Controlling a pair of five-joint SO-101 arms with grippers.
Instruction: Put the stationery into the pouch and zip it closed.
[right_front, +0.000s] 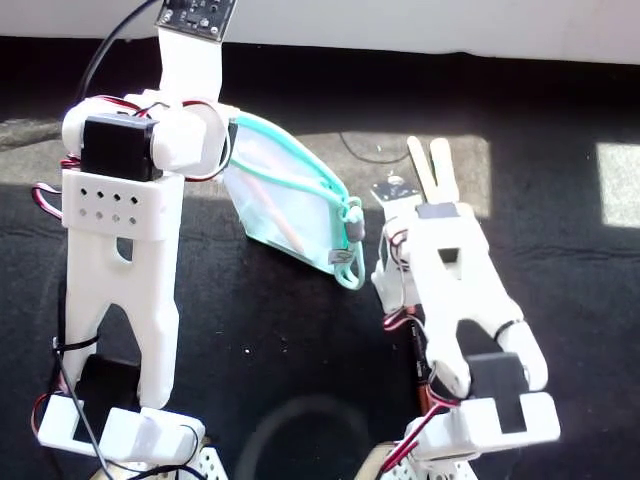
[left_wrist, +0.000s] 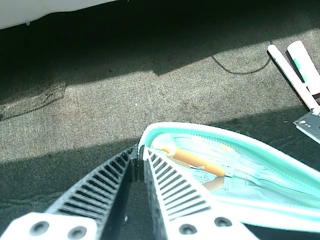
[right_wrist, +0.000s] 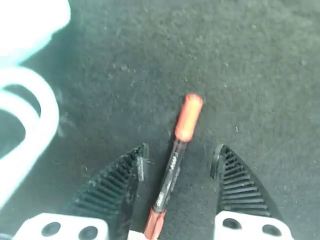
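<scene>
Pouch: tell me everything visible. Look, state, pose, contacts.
The pouch is a flat, translucent, plastic-looking sleeve edged with a mint-green zipper band. Its mouth gapes open, unzipped. Inside lie an orange stick and pale items I cannot identify. It sits slanted on the dark table cover between the arms, with a green loop at the end near the right arm. The left gripper is shut on its rim at the other end.

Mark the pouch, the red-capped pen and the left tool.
pouch (right_front: 285, 205), high view, clear side panel.
red-capped pen (right_wrist: 189, 117), right wrist view, its cap.
left tool (left_wrist: 138, 149), left wrist view, midway between fingertips.
</scene>
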